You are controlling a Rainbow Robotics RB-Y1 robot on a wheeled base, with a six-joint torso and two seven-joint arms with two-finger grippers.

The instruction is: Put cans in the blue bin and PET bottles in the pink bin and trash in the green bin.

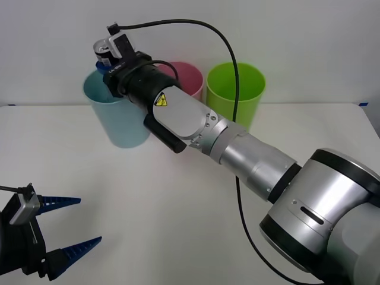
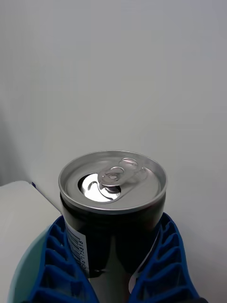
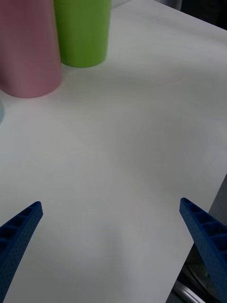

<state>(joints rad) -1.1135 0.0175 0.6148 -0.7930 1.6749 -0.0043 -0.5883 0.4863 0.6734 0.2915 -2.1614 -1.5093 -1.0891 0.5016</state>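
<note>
A small drink can (image 1: 104, 48) with a silver pull-tab top and dark side hangs tilted just above the rim of the light blue bin (image 1: 119, 122) at the back left. My right gripper (image 1: 110, 61) is shut on the can. In the right wrist view, blue fingers (image 2: 59, 255) clamp both sides of the can (image 2: 113, 182), and the blue bin's rim (image 2: 16, 272) shows below. The pink bin (image 1: 189, 73) and lime-green bin (image 1: 236, 89) stand in a row to the right of the blue one. My left gripper (image 1: 89, 219) rests open at the front left, holding nothing.
My right arm (image 1: 237, 148) stretches diagonally across the white table, with its black cable (image 1: 236, 89) arching over the pink and green bins. The left wrist view shows the pink bin (image 3: 28, 47), the green bin (image 3: 82, 33) and the table's edge (image 3: 208, 208).
</note>
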